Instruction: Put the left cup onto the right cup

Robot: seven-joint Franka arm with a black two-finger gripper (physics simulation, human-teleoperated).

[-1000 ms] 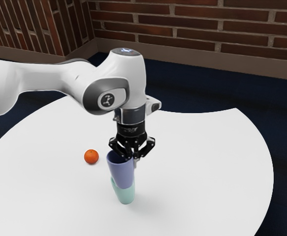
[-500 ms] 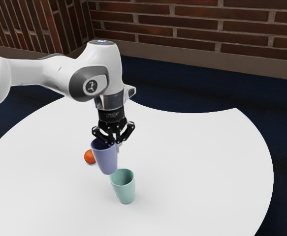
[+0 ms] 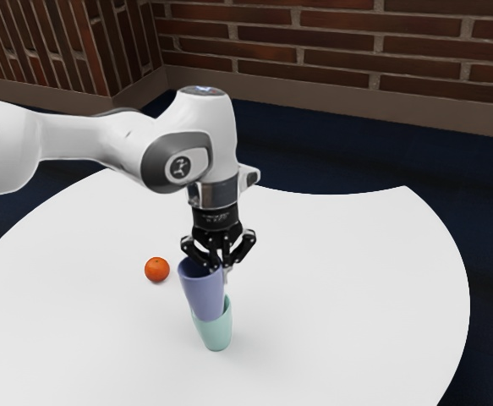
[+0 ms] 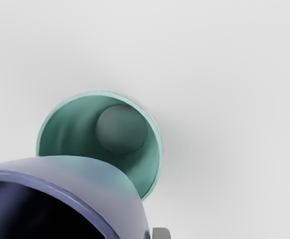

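The purple cup [image 3: 202, 292] sits low in the centre of the exterior frame, its base still held over the rim of the green cup [image 3: 216, 331], which stands upright on the white table [image 3: 356, 271]. That is not yet the stack the task wants, one cup nested in the other. The purple one leans a touch toward the exterior view's left, so I'd judge it not seated yet.

From the wrist, the green cup [image 4: 75, 134] gapes open below the hand, and the purple cup [image 4: 85, 184] crosses its near rim, so the two are lined up closely but not dead centre.

The gripper [image 3: 218, 264] comes straight down from the arm [image 3: 102, 152] and holds the purple cup by its rim, which leaves the base free to drop in. The jaws are drawn close together, pinching the cup's wall on the exterior view's right side, one finger inside and one outside.

An orange [image 3: 156, 269] rests on the table to the exterior view's left, apart from both cups.
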